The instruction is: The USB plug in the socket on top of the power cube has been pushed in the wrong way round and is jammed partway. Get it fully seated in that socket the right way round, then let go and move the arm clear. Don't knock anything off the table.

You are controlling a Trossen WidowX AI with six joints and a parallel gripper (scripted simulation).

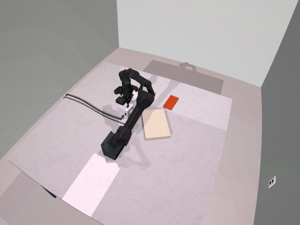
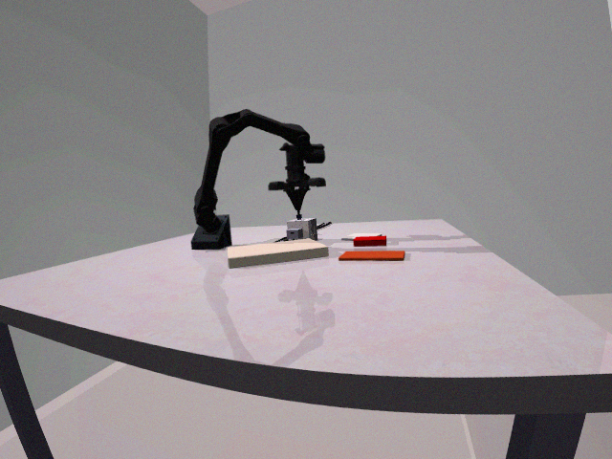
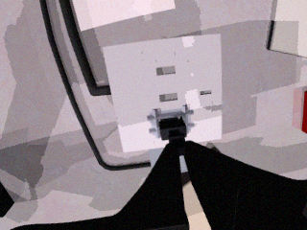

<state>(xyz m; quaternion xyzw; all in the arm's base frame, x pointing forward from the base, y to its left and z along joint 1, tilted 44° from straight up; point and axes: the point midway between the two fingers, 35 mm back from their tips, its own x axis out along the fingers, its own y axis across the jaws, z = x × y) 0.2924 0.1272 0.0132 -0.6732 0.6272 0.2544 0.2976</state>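
The white power cube stands on the table. Its top shows two empty slots in a row and a smaller slot in the wrist view. The small black USB plug is at the top of the cube, inside a grey bracket-like surround. My gripper points straight down and is shut on the plug's upper end. The plug looks upright. How deep it sits and which way round it faces cannot be told, as the plug itself hides the socket opening.
Two black cables run from the cube's side. A cream block, an orange slab and a red box lie nearby. A small grey block is against the cube.
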